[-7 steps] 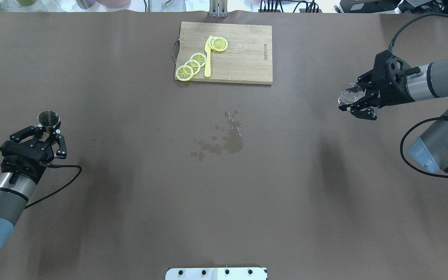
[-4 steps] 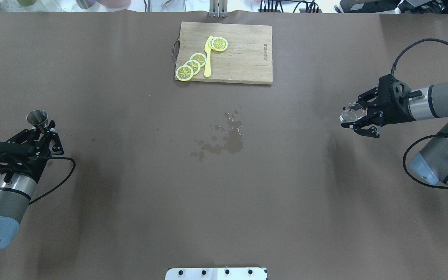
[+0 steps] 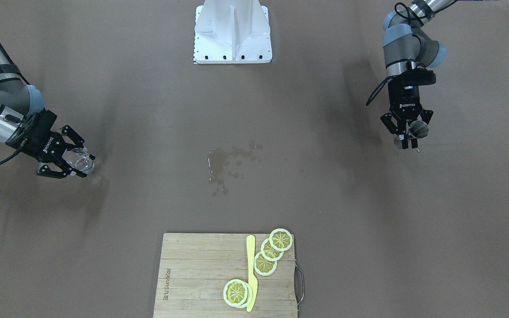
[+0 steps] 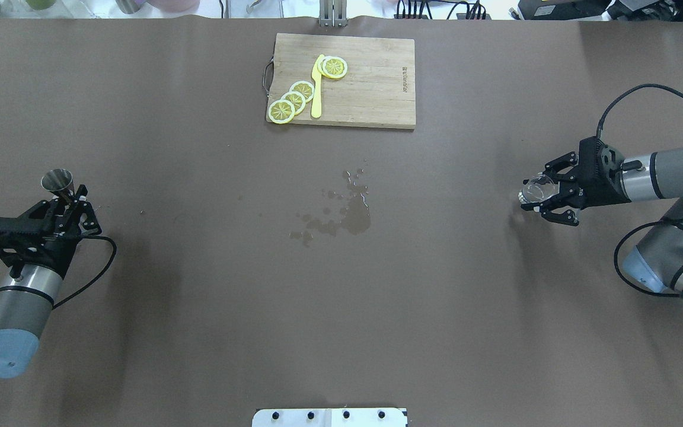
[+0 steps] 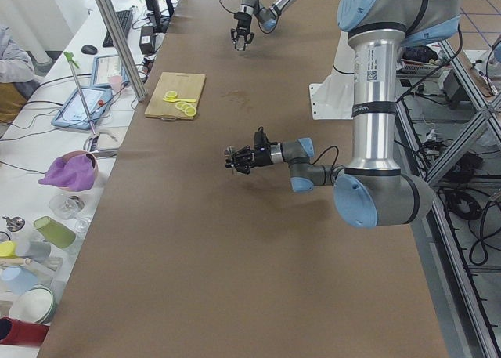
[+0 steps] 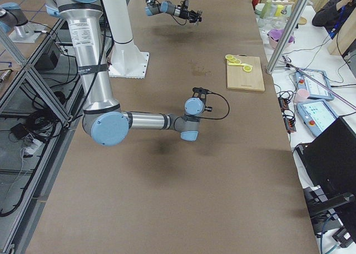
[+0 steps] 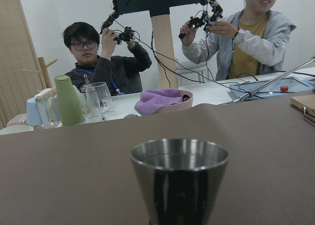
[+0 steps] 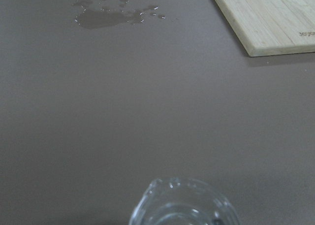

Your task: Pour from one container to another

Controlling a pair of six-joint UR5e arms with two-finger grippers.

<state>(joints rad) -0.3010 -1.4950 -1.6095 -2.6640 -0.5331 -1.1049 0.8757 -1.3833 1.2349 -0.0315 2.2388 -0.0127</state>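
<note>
Two vessels, well apart. Front view: my right gripper [image 3: 72,161] is clamped on the glass [image 3: 81,160], low by the table. My left gripper [image 3: 407,134] is clamped on the steel cup [image 3: 418,128]. Overhead: in the last second the glass came back toward me and the cup stayed about in place, both clear of the spill [image 4: 341,216]. Left wrist: the cup is upright. I judge pouring done, set-down next.
</note>
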